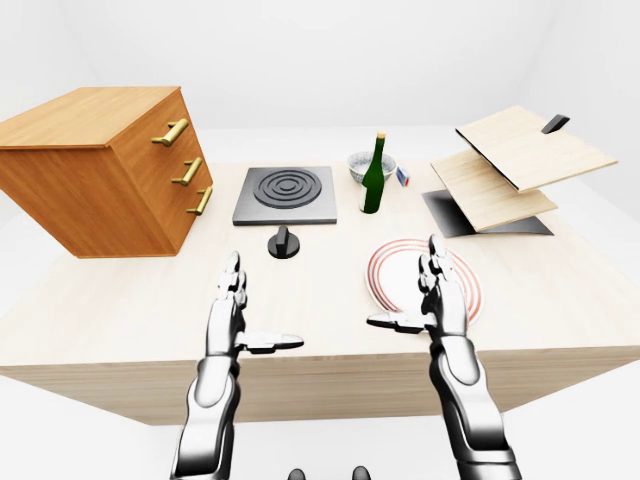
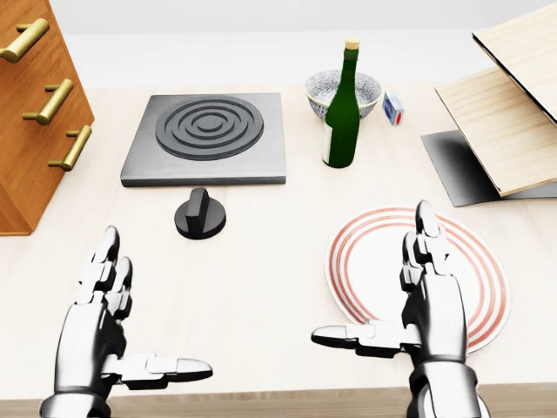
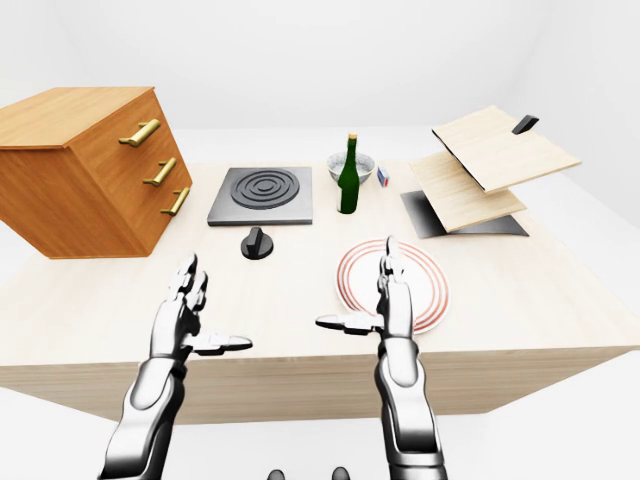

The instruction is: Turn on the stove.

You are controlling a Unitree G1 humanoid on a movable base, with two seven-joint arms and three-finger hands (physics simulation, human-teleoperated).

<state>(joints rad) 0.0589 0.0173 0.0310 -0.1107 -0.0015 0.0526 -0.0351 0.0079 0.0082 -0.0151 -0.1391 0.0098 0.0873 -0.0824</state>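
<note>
A: Nothing of the task is being shown as done. The knob [image 2: 200, 213] is sitting untouched on the table [image 2: 261, 287], just below the stove [image 2: 206, 138] in the head view, and no glow is being given off by the rings.

B: Are the hands being used yet?

A: Neither is being closed on anything. The left hand [image 2: 100, 326] is being held open at the lower left, fingers spread upward and thumb stuck out sideways, well short of the knob. The right hand [image 2: 426, 305] is being held the same way, over the near edge of the plate [image 2: 483, 270], pinching nothing.

B: So what is being left to do?

A: All of it, judging by this: a hand is needing to be brought up to the knob, closed round its ridge, and the knob turned. The left hand is being judged the nearer one.

B: Is anything being put at risk?

A: The bottle [image 2: 341, 109] is standing upright just right of the stove, beside the bowl [image 2: 335, 87], but away from the likely path.
</note>
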